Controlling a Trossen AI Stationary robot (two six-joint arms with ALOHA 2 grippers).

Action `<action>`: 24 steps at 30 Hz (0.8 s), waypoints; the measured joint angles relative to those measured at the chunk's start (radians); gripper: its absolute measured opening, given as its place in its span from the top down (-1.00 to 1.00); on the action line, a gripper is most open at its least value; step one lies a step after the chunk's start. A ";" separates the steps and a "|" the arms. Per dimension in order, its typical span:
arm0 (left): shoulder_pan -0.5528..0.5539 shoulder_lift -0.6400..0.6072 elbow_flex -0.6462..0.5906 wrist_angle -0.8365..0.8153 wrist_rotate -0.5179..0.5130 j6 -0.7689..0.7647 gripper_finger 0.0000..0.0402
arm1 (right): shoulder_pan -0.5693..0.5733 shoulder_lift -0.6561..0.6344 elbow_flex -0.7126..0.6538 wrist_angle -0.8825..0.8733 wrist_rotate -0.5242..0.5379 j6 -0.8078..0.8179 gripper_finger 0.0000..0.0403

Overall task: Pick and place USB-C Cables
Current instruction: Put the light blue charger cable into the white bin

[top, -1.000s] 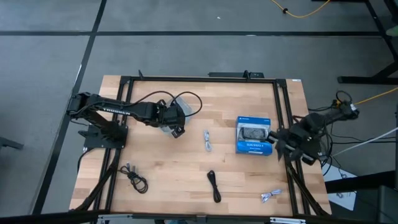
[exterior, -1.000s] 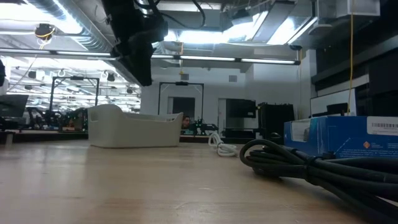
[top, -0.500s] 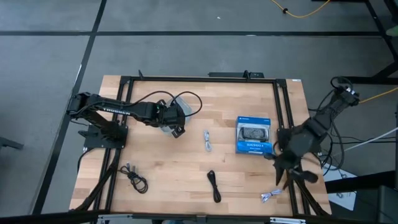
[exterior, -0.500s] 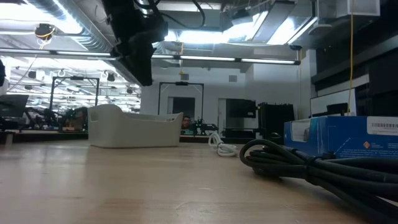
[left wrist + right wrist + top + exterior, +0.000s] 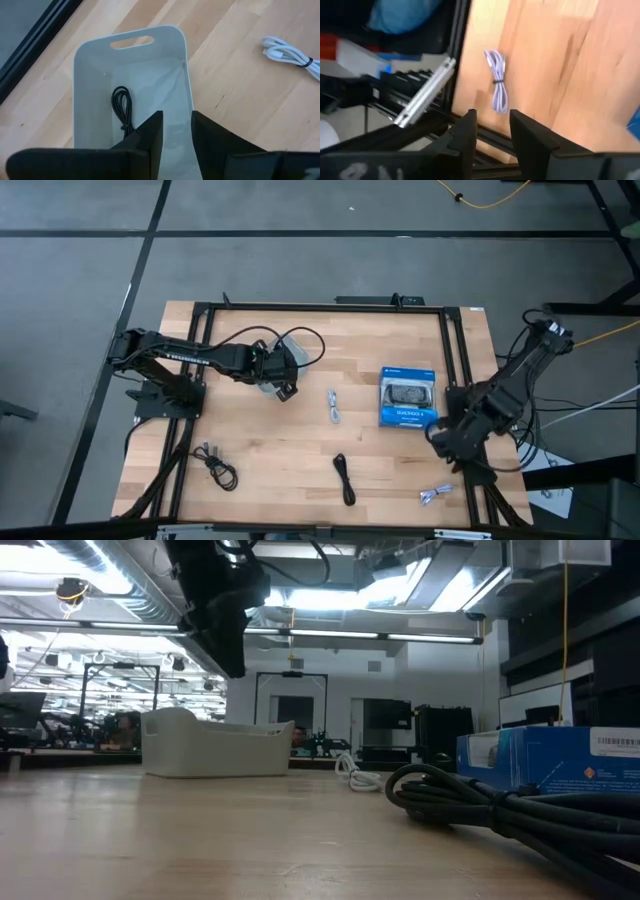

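My left gripper [image 5: 283,377] hangs open and empty above the translucent grey tray [image 5: 270,366], whose wall [image 5: 90,100] shows in the left wrist view. One black coiled cable [image 5: 122,107] lies on the tray floor. A white cable [image 5: 333,406], a black cable [image 5: 344,478] and another black cable [image 5: 216,465] lie flat on the wood. My right gripper [image 5: 438,442] is open at the table's right edge, just far of the silver-grey cable [image 5: 436,495]. That cable [image 5: 497,82] lies ahead of the right gripper's fingers [image 5: 470,120] in the right wrist view.
The blue retail box [image 5: 407,400] lies flat right of centre, close to my right arm. A black metal frame rail [image 5: 462,395] runs along the table's right edge and another [image 5: 190,410] along the left. In the low view the black cable [image 5: 480,802] fills the near right foreground.
My right arm has swung from beside the blue box toward the table's near edge, bringing its gripper close to the silver-grey cable. The left arm and all the cables have kept still.
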 joint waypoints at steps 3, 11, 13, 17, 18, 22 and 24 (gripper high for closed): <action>0.000 0.000 0.000 -0.001 0.000 0.000 0.53 | 0.041 0.051 -0.038 0.064 -0.009 0.128 0.40; 0.000 0.000 0.000 -0.001 -0.031 0.006 0.53 | 0.161 0.259 -0.037 0.239 0.032 0.053 0.40; 0.000 0.000 0.000 -0.001 -0.036 0.006 0.53 | 0.170 0.299 -0.036 0.238 0.095 0.023 0.40; 0.000 0.000 0.000 0.000 -0.038 0.006 0.53 | 0.176 0.367 -0.035 0.240 0.151 0.021 0.40; 0.000 0.000 0.000 0.001 -0.038 0.006 0.53 | 0.176 0.383 -0.035 0.239 0.150 0.035 0.40; 0.000 0.000 0.000 0.005 -0.044 0.006 0.53 | 0.178 0.429 -0.035 0.242 0.127 0.110 0.40; 0.000 0.000 0.000 0.005 -0.044 0.006 0.53 | 0.178 0.446 -0.035 0.240 0.128 0.140 0.40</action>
